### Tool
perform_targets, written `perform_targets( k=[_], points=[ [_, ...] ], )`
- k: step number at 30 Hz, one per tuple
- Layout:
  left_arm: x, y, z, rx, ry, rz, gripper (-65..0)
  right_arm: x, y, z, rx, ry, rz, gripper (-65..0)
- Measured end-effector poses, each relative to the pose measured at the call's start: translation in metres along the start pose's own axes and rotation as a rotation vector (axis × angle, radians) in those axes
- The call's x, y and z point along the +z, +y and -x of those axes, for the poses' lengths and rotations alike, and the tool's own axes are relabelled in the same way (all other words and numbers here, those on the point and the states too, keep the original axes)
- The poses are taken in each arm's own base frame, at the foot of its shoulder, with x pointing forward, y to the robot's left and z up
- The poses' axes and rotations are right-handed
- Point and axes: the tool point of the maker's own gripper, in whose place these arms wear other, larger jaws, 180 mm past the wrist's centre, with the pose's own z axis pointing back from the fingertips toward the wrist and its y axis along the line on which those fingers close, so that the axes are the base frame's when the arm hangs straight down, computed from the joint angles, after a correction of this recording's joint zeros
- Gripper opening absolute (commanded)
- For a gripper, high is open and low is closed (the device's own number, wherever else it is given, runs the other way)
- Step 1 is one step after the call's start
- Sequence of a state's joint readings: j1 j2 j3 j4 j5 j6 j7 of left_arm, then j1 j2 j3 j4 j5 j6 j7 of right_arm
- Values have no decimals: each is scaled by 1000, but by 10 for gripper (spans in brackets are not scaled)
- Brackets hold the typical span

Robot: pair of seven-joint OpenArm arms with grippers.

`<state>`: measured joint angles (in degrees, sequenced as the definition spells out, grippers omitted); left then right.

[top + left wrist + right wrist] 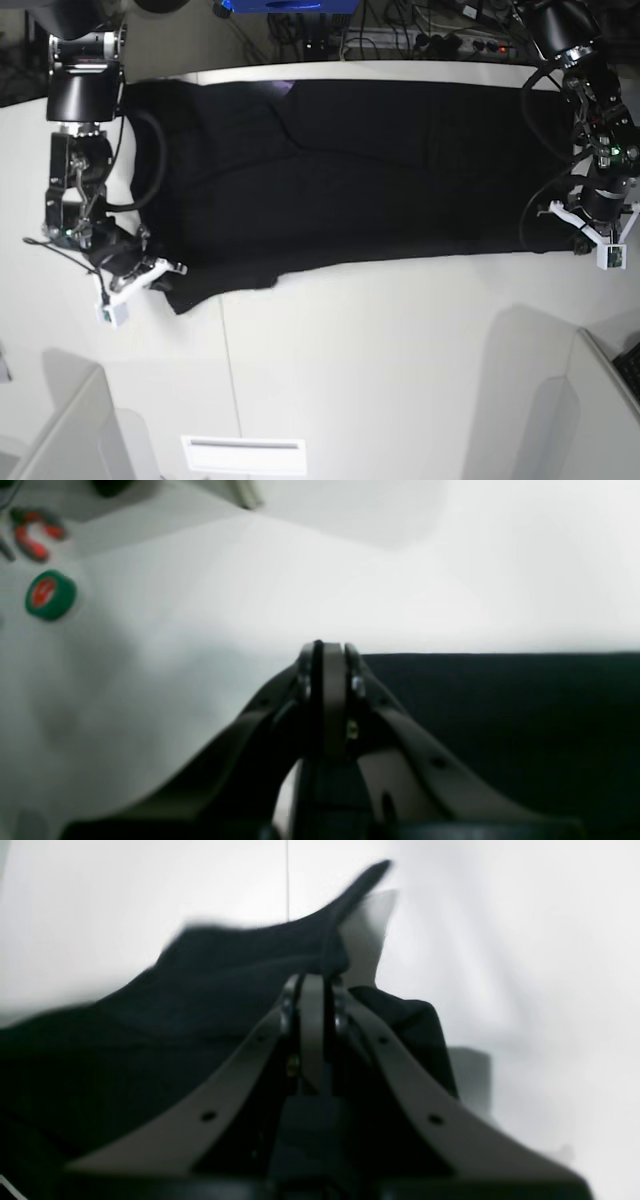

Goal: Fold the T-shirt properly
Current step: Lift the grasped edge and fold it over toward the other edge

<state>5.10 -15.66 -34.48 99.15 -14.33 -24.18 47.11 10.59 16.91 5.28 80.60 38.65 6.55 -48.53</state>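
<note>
The black T-shirt (350,170) lies spread plain side up across the far half of the white table (400,360). My right gripper (165,272) is at its near left corner. In the right wrist view this gripper (312,977) is shut on a raised fold of the T-shirt (210,970), and a point of cloth stands up past the fingertips. My left gripper (572,228) is at the shirt's right edge. In the left wrist view the left gripper (325,647) is shut, and the straight edge of the T-shirt (500,705) starts right at its fingertips.
A green tape roll (50,595) and a red and black tool (32,532) lie on the table beyond the shirt's right end. Cables and a power strip (450,40) run along the far edge. A white slotted plate (243,455) sits at the near edge.
</note>
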Motion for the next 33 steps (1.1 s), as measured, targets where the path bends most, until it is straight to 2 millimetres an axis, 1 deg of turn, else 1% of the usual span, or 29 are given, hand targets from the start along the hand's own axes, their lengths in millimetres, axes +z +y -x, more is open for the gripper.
perform_targets(
  k=[2,3,6,8,11,14,16,18,20,25,27,30,33],
  points=[
    [3,-5,5,-9,30,13,-650,4,-4,6,-3,19,8,-650],
    [4,-6,3,-13,24,13,-650,6,-4,8,-2,23,10,-650],
    [9,-5,-6,-28,-1,5,-650,14,4,11,24,11,-2,-650],
    [12,-5,-9,-35,-8,2,-650,17,8,12,34,5,-9,-650],
    [14,-6,-11,-41,-14,2,-650,22,9,24,44,32,-7,-650],
    [16,-6,-2,-47,10,3,-650,26,11,34,54,51,-8,-650],
    [17,-6,9,-52,37,4,-650,30,15,36,65,43,-13,-650],
    [19,-7,15,-54,52,6,-650,34,18,38,76,36,-18,-650],
    [20,-6,18,-59,58,6,-650,37,21,40,85,33,-21,-650],
    [23,-7,15,-68,51,4,-650,44,24,51,96,41,-25,-650],
    [23,-6,15,-68,51,3,-650,45,24,58,94,53,-24,-650],
    [23,-6,15,-68,51,3,-650,45,23,61,92,60,-23,-650],
    [23,-6,15,-67,51,2,-650,52,11,59,56,40,2,-650]
  ],
)
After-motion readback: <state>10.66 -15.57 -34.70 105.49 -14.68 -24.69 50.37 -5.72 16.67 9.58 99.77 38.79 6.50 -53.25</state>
